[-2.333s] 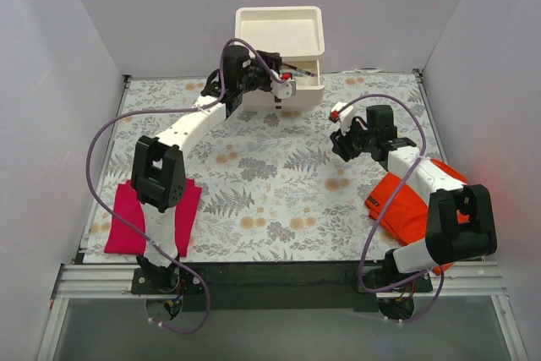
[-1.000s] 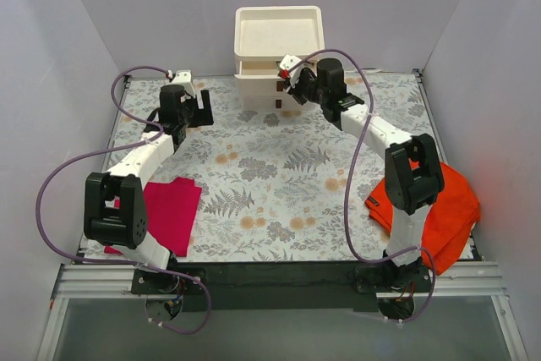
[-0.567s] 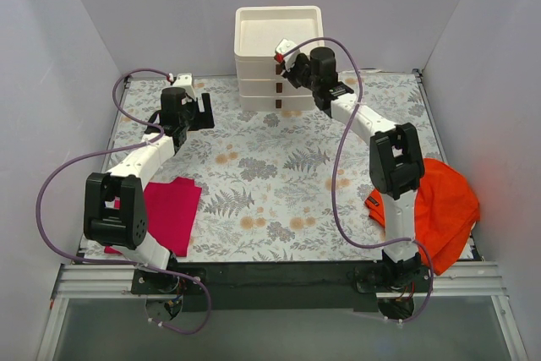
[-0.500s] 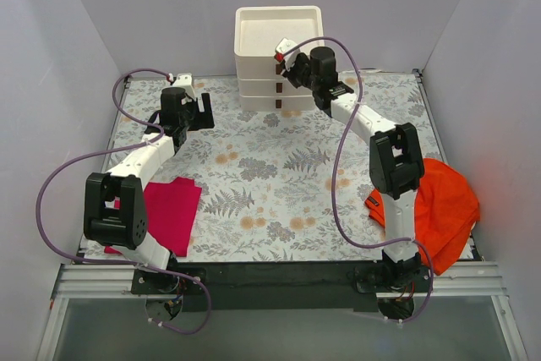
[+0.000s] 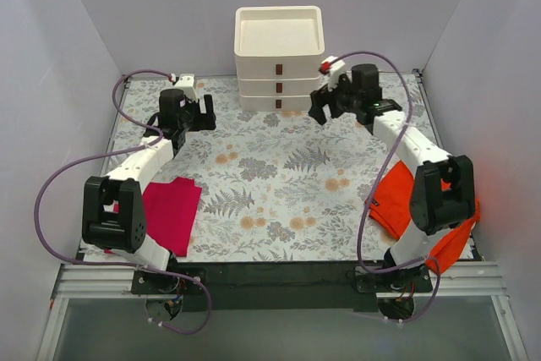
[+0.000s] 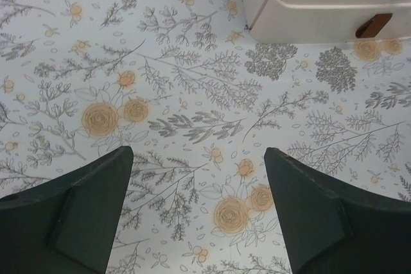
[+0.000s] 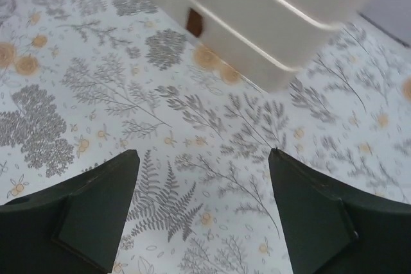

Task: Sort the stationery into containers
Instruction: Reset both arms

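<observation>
Your left claw [image 6: 198, 158] and right claw [image 7: 202, 158] both hang spread wide, with nothing between the fingers. The cream-white plastic stacked drawers [image 5: 279, 73] sit at twelve o'clock on the floral-patterned table [image 5: 270, 183], all three shut. No pens or markers show anywhere, so they are likely inside. Watch the right claw near the stack's corner: a careless swing could shove it.

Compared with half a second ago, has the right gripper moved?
Yes. In the top view the right gripper has backed off the front of the drawers, ending right of them over the floral mat, jaws open.
</observation>
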Robot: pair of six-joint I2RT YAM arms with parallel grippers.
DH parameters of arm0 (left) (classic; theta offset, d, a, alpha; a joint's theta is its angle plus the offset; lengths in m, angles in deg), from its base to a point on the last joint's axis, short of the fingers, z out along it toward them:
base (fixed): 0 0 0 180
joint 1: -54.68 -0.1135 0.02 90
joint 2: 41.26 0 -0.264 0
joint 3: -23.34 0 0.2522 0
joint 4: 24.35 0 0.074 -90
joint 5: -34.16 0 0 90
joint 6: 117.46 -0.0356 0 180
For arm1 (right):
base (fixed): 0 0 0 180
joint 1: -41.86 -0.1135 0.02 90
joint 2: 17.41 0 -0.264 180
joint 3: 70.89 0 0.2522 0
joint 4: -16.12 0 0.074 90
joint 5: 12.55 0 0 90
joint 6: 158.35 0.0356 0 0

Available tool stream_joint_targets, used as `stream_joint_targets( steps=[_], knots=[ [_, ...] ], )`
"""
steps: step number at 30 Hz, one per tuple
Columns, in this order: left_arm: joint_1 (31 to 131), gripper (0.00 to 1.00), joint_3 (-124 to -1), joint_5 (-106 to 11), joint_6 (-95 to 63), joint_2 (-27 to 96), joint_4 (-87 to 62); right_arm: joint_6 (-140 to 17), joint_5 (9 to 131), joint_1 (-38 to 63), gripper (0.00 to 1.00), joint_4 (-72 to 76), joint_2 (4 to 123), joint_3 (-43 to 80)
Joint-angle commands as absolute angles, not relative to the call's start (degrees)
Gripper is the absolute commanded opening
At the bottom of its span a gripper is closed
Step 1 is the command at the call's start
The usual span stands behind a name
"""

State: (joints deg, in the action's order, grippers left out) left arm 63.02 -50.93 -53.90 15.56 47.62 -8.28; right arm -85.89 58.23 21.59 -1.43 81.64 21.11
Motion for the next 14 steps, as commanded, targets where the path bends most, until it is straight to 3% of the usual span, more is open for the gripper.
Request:
stream_joint_targets(
  steps=[1, 3, 9, 14],
  knots=[
    [62.68, 0.84, -50.62, -52.31, 16.47, 46.00, -13.05, -69.33, 60.64, 31.48, 0.98, -17.03, 80.92, 21.70],
    [62.68, 0.85, -51.68, -53.11, 17.97, 47.33, -11.48, -66.86, 71.41, 32.28, 0.98, -21.88, 81.30, 21.98],
    [62.59, 0.85, -48.70, -52.15, 19.29, 46.46, -15.16, -69.32, 83.84, 32.99, 0.98, -22.43, 76.21, 19.69],
    [62.59, 0.85, -48.78, -51.97, 20.70, 46.63, -15.60, -70.37, 85.71, 32.99, 0.98, -19.97, 71.28, 15.57]
  ],
)
